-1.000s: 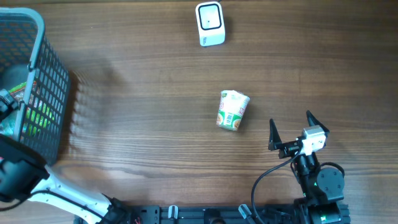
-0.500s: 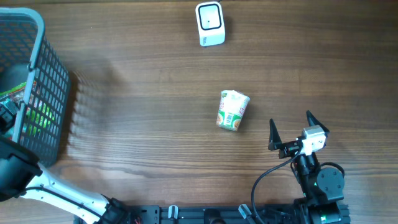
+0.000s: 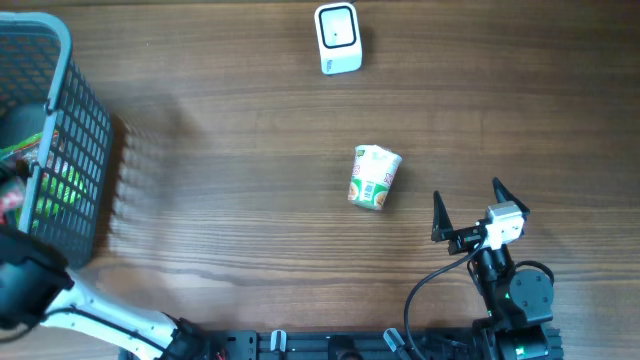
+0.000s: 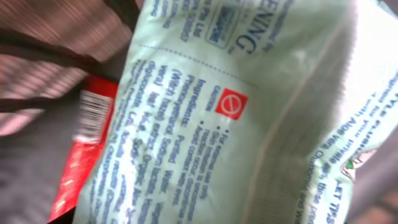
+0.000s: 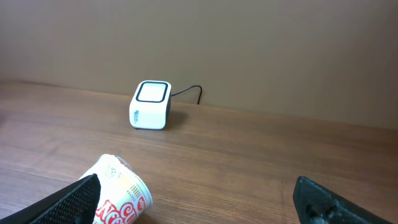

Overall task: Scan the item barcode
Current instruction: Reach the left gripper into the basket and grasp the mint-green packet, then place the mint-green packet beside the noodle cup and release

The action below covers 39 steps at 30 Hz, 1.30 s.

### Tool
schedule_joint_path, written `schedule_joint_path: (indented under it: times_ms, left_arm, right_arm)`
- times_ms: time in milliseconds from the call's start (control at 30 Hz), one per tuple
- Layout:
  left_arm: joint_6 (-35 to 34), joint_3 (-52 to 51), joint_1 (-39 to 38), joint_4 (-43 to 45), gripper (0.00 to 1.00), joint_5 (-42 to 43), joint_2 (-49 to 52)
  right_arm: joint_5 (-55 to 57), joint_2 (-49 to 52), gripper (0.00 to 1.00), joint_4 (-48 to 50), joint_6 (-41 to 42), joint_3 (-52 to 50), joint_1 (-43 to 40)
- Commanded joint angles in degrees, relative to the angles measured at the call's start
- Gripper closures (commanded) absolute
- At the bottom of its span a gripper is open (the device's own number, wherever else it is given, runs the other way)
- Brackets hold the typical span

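A pale green packet [image 4: 236, 112] with blue print fills the left wrist view from very close, lying over a red packet [image 4: 87, 149]. My left gripper [image 3: 8, 195] is down inside the grey basket [image 3: 85, 110] at the table's left edge. Its fingers are hidden, but they are closing. The white scanner [image 3: 337, 38] stands at the back of the table, also visible in the right wrist view [image 5: 151, 105]. My right gripper [image 3: 467, 205] hovers open and empty at the front right, with the scanner far ahead of it.
A noodle cup [image 3: 374, 177] lies on its side mid-table, just left of and ahead of the right gripper; in the right wrist view the cup [image 5: 121, 193] sits beside the left finger. Green packets show through the basket's mesh wall.
The left gripper has begun to close onto the pale green packet. The right arm, cup and scanner have not moved.
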Motion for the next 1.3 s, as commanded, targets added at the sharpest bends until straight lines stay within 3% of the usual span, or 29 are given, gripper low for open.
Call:
schedule_joint_path:
  times_ms: [0,200,300,433,567,767,867,1100,1167,1200,1267]
  left_arm:
    - [-4.70,5.35,0.35,1.31,0.37,5.68,-11.41]
    - [-20.90,5.90,-2.19,2.56,0.41,19.91,-30.32]
    - [-21.92,5.90,-11.32,0.66,0.42,24.50,-37.11]
    - [-21.27,5.90,-29.92,-7.89,0.43,20.44,-40.35]
    - [-20.15,5.81,-50.05,-16.81,0.44,7.85,-36.63]
    - [-20.20,4.37,-69.51,-22.14,0.44,2.05,-24.06]
    - [-20.70,0.15,-74.75,-18.95,0.45,2.05,-17.00]
    - [-24.33,-13.88,-82.93,-0.04,0.43,2.10,-2.56]
    - [-24.30,-14.10,-83.60,1.53,0.40,2.10,-1.09]
    - [-24.28,-14.10,-83.58,1.62,0.00,2.10,-1.09]
    - [-24.26,-14.08,-83.23,1.51,0.00,2.14,-1.38]
  right_arm:
    - [-0.33,-0.31,0.00,0.15,-0.09,-0.07,-0.28]
    - [-0.33,-0.31,0.00,0.15,-0.09,-0.07,-0.28]
    - [-0.33,-0.31,0.00,0.15,-0.07,-0.07,-0.28]
    - [-0.33,-0.31,0.00,0.15,-0.09,-0.07,-0.28]
    - [-0.33,-0.31,0.00,0.15,-0.07,-0.07,-0.28]
    - [-0.33,-0.31,0.00,0.15,-0.07,-0.07,-0.28]
    - [-0.33,-0.31,0.00,0.15,-0.07,-0.07,-0.28]
    - [-0.33,-0.31,0.00,0.15,-0.09,-0.07,-0.28]
    - [-0.33,-0.31,0.00,0.15,-0.09,-0.07,-0.28]
    - [-0.33,-0.31,0.00,0.15,-0.09,-0.07,-0.28]
    - [-0.33,-0.31,0.00,0.15,-0.09,-0.07,-0.28]
